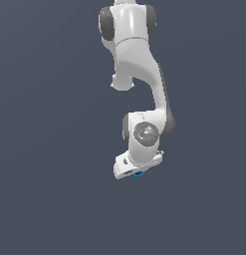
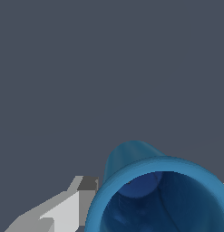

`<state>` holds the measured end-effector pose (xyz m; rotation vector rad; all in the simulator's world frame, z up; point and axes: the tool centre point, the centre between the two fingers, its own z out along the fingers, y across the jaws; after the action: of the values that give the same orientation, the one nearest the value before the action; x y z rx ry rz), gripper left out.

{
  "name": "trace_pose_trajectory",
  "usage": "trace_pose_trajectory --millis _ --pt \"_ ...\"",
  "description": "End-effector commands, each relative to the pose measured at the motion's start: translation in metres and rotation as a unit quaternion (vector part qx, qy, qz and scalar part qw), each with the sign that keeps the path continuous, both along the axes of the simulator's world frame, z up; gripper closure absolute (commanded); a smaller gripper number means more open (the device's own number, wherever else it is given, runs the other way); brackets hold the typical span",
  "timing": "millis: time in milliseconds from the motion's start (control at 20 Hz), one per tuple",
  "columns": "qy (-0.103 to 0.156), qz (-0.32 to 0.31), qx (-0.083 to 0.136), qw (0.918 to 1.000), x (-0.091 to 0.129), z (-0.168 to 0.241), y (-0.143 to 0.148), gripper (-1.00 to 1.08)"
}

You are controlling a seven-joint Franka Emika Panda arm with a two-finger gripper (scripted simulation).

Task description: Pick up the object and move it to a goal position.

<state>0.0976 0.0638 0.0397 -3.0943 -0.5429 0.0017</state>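
The object [image 2: 131, 156] is a bright-blue cup with a darker inside, filling the near part of the wrist view. It sits between the fingers of my gripper [image 2: 156, 188]. One grey-tipped finger [image 2: 84, 195] presses against its rim, and only a sliver of the other shows at the picture's edge. In the exterior view the white hand of the gripper [image 1: 136, 169] covers the object [image 1: 138, 174], so just a small blue edge peeks out beneath it.
A plain dark grey surface [image 1: 45, 199] lies all around, with no other object in either view. The white arm [image 1: 139, 74] reaches in from the top of the exterior view.
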Motion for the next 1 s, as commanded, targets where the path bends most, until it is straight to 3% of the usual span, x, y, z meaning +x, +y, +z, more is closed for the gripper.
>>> trace_pose_trajectory --millis 0,500,950 --pt "0.000 0.000 0.000 1.0000 0.000 0.001 0.000 1.08" --pt "0.000 0.000 0.000 1.0000 -0.002 0.005 -0.001 1.08" --pt "0.000 0.000 0.000 1.0000 -0.015 0.044 -0.006 1.08"
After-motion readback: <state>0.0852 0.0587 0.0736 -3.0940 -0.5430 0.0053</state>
